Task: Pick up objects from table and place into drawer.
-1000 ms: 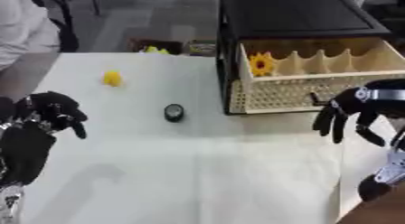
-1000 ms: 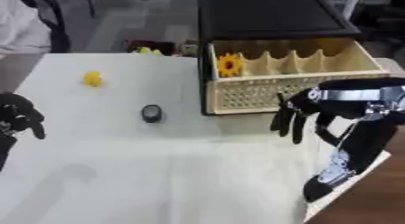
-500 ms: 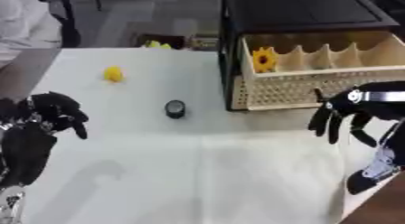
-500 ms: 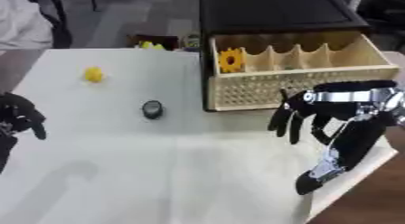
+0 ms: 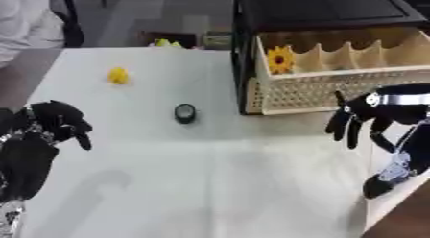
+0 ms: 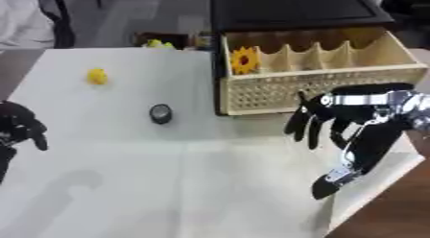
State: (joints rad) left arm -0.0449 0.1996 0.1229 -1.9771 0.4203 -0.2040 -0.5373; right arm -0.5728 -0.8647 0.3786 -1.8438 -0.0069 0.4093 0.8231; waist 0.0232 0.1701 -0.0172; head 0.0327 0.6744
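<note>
We see both hands empty — right hand (image 6: 323, 114) fingers relaxed before the drawer (image 6: 336, 81), left hand (image 5: 57, 122) curled at the table (image 5: 210, 184) edge.

No readable text, labels or numbers

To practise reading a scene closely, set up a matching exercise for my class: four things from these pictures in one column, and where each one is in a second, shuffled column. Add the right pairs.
Things
1. small yellow object
2. round black object
3. yellow sunflower
4. robot's right hand

Places
A. inside the leftmost compartment of the open cream lattice-front drawer
B. hanging with fingers pointing down in front of the drawer
C. far left part of the white table
D. on the table just left of the drawer's front corner

Pairs: 1-C, 2-D, 3-A, 4-B
</note>
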